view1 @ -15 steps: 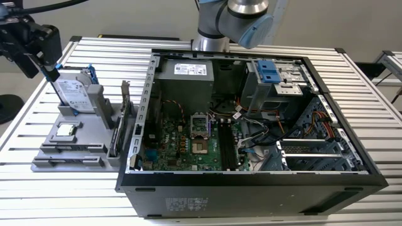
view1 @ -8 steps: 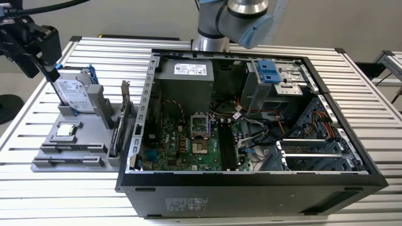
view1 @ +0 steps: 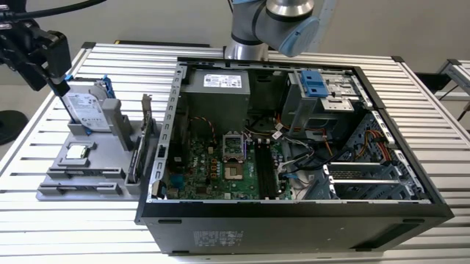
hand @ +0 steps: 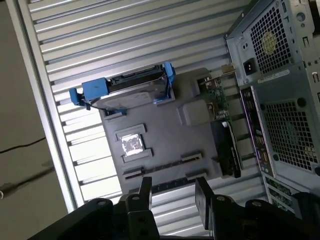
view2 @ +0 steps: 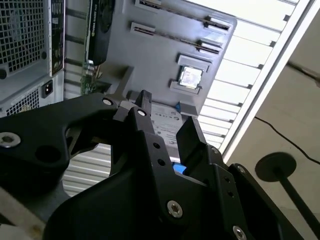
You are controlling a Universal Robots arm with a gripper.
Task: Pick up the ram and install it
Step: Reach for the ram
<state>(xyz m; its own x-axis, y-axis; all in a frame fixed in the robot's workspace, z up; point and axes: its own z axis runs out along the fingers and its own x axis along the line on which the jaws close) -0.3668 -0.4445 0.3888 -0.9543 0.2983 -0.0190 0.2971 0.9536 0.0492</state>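
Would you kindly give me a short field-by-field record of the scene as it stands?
gripper: open, holding nothing, above the gray holder
hard drive: silver, in a blue frame, on edge in the holder, nearest the gripper
expansion card: upright in the holder, on the case side
processor: flat in the holder
computer case: open, motherboard exposed
task status: nothing picked up yet

The black two-fingered gripper hangs with its fingers apart in front of a silver hard drive in a blue frame, which sits on a grey slotted holder tray. A small square silver processor chip lies in a recess of that tray. A black expansion card stands beside the perforated grey metal computer case.
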